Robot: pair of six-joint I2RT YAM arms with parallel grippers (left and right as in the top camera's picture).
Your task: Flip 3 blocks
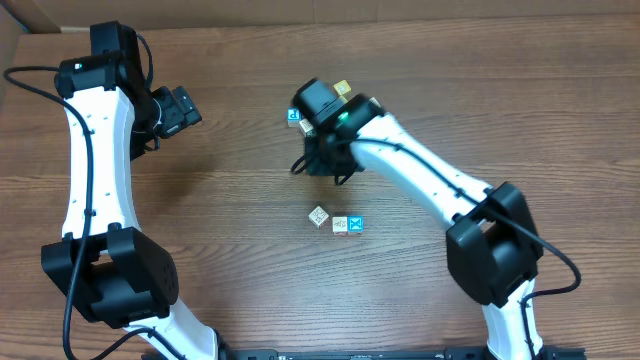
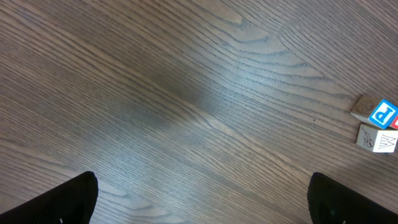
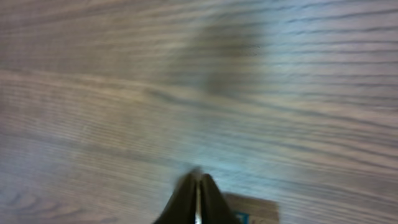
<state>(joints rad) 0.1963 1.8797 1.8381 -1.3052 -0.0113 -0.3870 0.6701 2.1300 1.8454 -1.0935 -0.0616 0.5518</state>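
Your right gripper (image 3: 196, 190), clenched empty, hovers just beyond the blocks (image 1: 339, 222) rowed mid-desk. Your left gripper (image 2: 202, 202) hangs spread wide near the far-left corner, likely giving room.

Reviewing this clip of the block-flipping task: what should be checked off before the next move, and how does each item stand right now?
1. Right pincer empty: ok, nothing between its fingers.
2. Right pincer open for a grasp: not ok, it is shut.
3. Right pincer over the three blocks: not ok, in the overhead view it sits apart from their row.
4. Blocks reachable: ok, all three lie uncovered in a row on the table.
5. Left pincer out of the way: ok, wide open over bare wood, far from the row.
6. Which blocks are already flipped: cannot tell.
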